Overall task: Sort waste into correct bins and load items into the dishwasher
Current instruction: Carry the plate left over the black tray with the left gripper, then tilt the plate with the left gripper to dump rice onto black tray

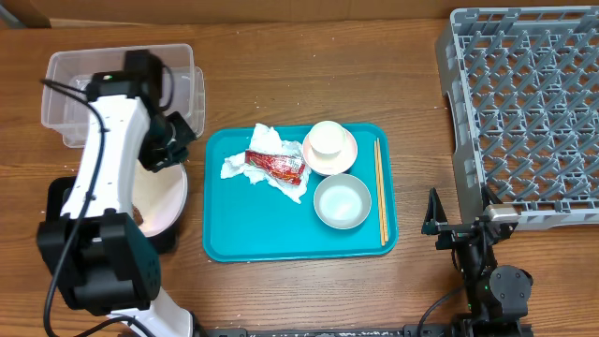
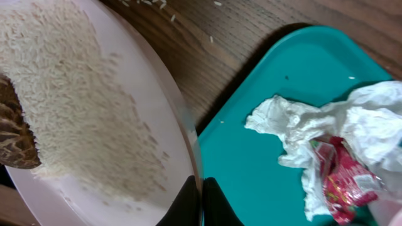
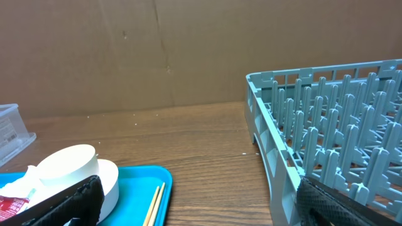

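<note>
At the middle left of the overhead view, the left hand (image 2: pixel 202 199) is clamped on the rim of the white plate (image 2: pixel 168 125), which carries rice grains (image 2: pixel 69 94) and a brown scrap (image 2: pixel 16 141). The right hand (image 3: pixel 198 188) gapes wide, holding nothing, at the lower right near the grey dish rack (image 1: pixel 524 103).

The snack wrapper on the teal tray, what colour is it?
The snack wrapper is red with light printing, clearest in the overhead view.
</note>
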Tool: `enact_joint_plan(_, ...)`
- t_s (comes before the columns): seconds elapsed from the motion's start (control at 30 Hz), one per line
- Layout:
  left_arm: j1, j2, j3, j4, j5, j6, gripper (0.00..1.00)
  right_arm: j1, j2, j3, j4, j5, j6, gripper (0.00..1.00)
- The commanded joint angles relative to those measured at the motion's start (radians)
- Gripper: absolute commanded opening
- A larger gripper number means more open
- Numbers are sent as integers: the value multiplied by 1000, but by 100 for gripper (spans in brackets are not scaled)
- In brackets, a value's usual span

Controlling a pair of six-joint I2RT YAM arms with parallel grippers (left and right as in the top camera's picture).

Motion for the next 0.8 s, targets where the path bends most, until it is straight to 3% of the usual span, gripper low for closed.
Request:
enact_joint_plan(0.0,77,7,24,5,183,89,4,-3,-8,-10,6,5,1,100)
enact_joint_plan(0.27,249,7,24,13,476,220,4,-3,-8,-10,6,5,1,100)
enact_joint_plan(0.77,510,7,24,-50,885,399,4,-3,-8,-10,6,5,1,100)
